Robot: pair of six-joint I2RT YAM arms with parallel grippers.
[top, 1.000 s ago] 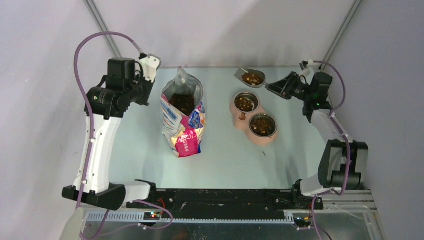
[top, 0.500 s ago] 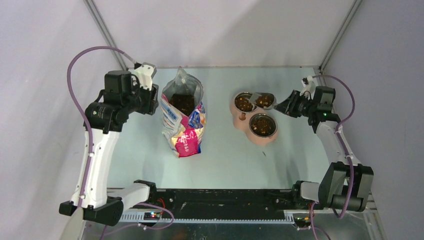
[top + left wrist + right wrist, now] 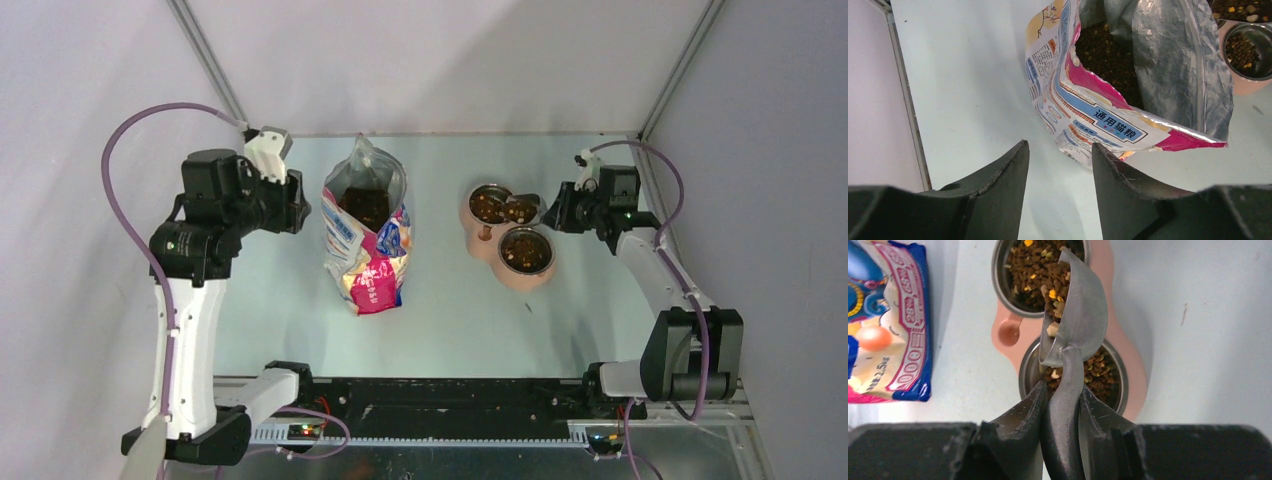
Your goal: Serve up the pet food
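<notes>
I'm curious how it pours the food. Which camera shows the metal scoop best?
The right wrist view: the scoop sits close up, tilted over the bowls, handle in the right end effector. The top view shows a tiny scoop; the left wrist view doesn't show it.

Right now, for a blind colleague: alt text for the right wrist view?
The right gripper's jaws clamp a metal scoop of kibble, tipped sideways over a pink double feeder whose two steel bowls hold kibble. A printed bag sits at left.

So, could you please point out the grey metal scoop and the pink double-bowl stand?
grey metal scoop (image 3: 1085, 315): right wrist view, outer side of its bowl.
pink double-bowl stand (image 3: 1130, 365): right wrist view, its right edge.
</notes>
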